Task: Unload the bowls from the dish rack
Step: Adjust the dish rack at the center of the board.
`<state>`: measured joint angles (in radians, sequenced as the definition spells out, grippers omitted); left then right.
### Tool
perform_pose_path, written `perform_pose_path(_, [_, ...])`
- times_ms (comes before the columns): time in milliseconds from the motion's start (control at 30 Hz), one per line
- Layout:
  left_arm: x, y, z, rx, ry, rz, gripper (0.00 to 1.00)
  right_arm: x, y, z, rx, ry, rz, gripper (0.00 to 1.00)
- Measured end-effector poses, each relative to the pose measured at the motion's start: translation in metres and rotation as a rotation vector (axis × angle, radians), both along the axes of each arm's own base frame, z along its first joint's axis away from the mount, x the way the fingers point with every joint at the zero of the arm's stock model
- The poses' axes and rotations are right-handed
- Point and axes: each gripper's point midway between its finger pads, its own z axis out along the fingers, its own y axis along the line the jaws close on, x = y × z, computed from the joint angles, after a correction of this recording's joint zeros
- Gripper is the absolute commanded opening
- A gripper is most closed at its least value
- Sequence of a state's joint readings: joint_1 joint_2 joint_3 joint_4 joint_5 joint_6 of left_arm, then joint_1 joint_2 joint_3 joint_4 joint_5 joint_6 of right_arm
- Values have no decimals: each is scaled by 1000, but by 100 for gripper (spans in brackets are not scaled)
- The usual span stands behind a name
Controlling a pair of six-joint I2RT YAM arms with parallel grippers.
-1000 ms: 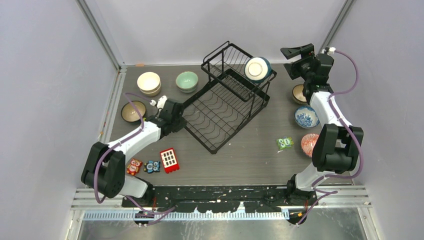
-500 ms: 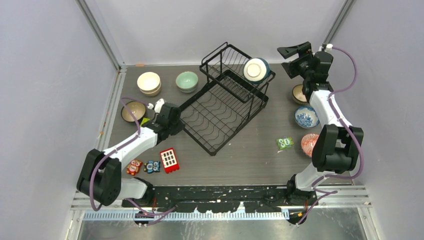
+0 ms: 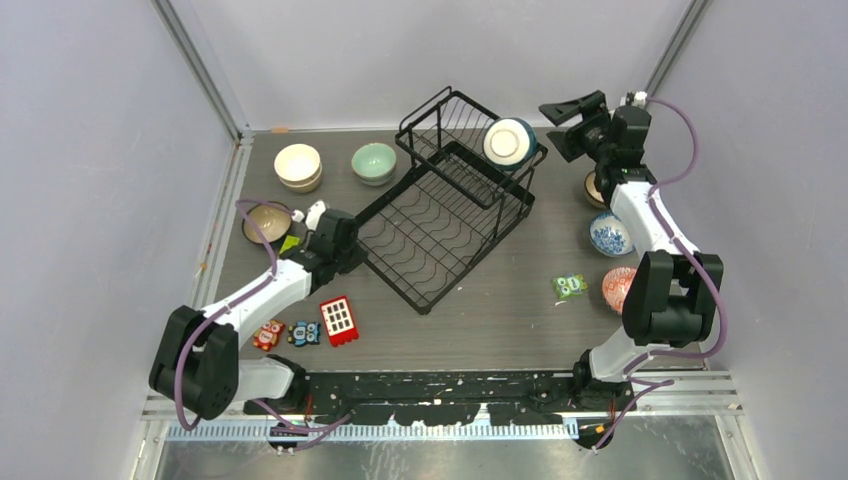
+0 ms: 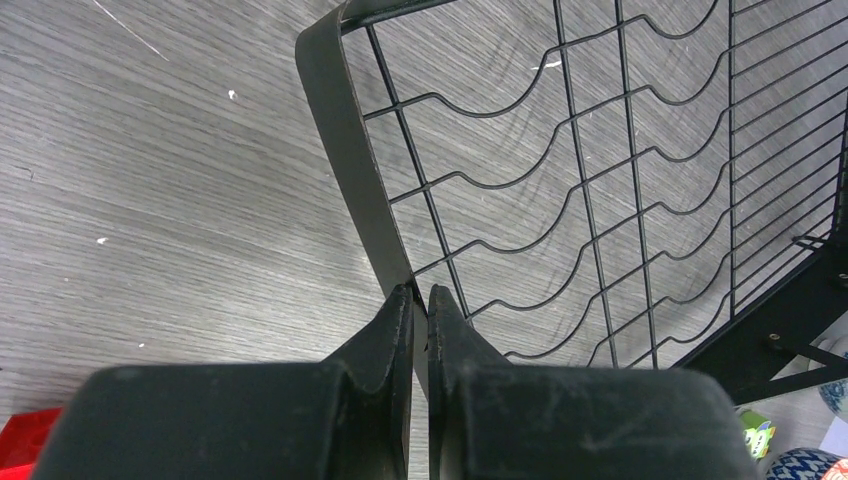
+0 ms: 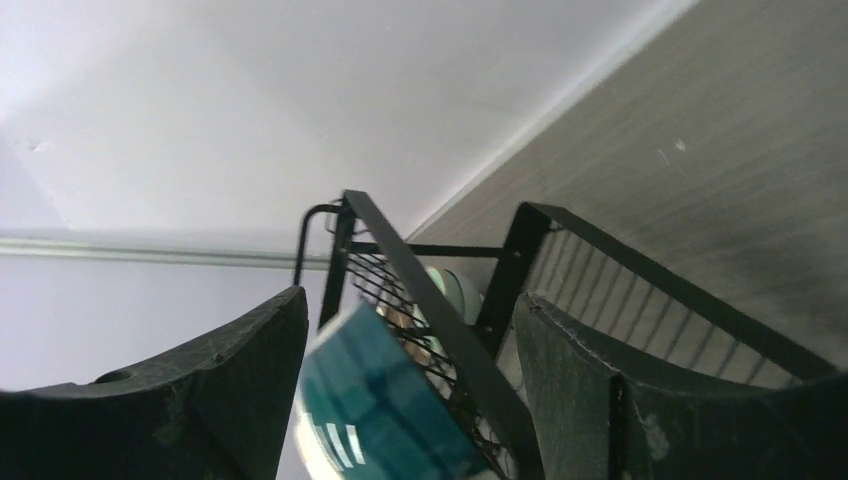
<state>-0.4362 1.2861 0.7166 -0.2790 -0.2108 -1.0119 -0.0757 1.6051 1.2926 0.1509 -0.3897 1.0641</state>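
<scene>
The black wire dish rack [image 3: 440,205] stands at the table's middle. A dark teal bowl [image 3: 508,142] with a white inside leans on its side at the right end of the raised basket. My left gripper [image 3: 356,243] is shut on the rack's flat near-left rim band [image 4: 345,150]; its fingertips [image 4: 398,300] pinch the band. My right gripper [image 3: 566,112] is open, just right of the teal bowl. In the right wrist view the teal bowl [image 5: 385,400] and the rack's corner bar [image 5: 440,300] sit between the open fingers [image 5: 240,350].
On the left are stacked cream bowls [image 3: 298,166], a pale green bowl [image 3: 374,162] and a brown bowl [image 3: 266,222]. On the right are a brown bowl [image 3: 596,188], a blue-and-white bowl [image 3: 612,233] and a red patterned bowl [image 3: 618,288]. Toy blocks [image 3: 338,320] lie near front left, a green one [image 3: 570,286] right.
My left gripper has pulled the rack a little left and toward the near edge. My right gripper has moved left, closer to the teal bowl.
</scene>
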Motion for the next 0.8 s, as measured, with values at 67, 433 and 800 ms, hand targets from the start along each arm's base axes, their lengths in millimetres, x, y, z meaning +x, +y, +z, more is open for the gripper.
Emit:
perform_pose_path(67, [0,0,0,-4,-7,0,0,-5,0,-19,25,50,-12,78])
perform_pose_path(433, [0,-1,-1,-18,-17,-3,0,-43,-4,-68,161,186,-71,64])
perform_pose_path(800, [0,-1,-1,-20,-17,-5,0,-45,1,-56,221,144,-62,39])
